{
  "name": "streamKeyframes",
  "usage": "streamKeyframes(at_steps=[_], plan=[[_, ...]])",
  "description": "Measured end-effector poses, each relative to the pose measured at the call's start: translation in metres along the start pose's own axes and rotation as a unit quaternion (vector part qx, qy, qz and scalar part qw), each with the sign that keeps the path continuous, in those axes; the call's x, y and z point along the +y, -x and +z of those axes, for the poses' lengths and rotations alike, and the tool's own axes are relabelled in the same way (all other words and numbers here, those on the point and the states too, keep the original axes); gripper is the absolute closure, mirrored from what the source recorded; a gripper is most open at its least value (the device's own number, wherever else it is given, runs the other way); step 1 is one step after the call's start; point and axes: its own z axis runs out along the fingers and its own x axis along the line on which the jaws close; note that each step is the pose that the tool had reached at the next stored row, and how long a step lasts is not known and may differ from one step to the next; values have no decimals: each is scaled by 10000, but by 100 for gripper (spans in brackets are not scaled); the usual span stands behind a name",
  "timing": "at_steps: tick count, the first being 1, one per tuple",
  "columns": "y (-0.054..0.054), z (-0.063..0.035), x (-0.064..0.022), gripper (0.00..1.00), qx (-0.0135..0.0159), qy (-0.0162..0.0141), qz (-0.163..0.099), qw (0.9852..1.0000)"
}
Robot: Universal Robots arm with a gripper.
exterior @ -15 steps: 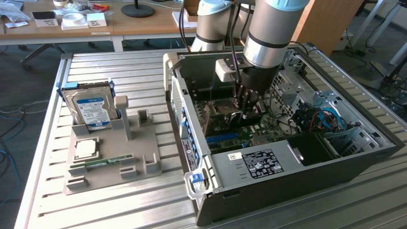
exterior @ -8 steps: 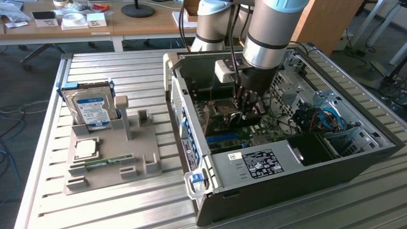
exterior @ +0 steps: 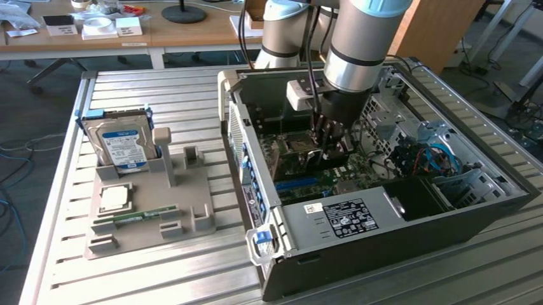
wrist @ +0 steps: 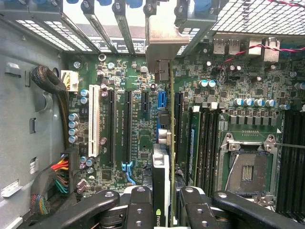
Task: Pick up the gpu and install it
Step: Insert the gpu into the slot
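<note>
The gripper (wrist: 161, 202) reaches down into the open computer case (exterior: 254, 159), and its two black fingers (wrist: 139, 205) are closed on the gpu (wrist: 161, 176), one finger against each face of the card. The card is seen edge-on, standing upright over the green motherboard (wrist: 138, 62), with a green logo showing on the part clamped between the fingers. From the grip it runs away along the board to its silver bracket (wrist: 164, 43), which sits at the rear slot openings of the case. The card lies in line with the expansion slots, between the short blue slot (wrist: 161, 101) and the RAM slots (wrist: 205, 138), with the empty CPU socket (wrist: 248, 169) beyond them. Whether its lower edge is in a slot cannot be told. Outside the case, on the slatted metal table (exterior: 170, 273), a grey fixture (exterior: 191, 190) holds a blue-labelled hard drive (exterior: 123, 146), a processor (exterior: 114, 198) and a green RAM stick (exterior: 144, 215).
</note>
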Motion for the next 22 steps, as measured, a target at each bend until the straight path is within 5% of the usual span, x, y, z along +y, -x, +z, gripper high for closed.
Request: streamKeyframes(at_steps=[22], plan=[[-1,47,36,73,0,-1,0,10000]])
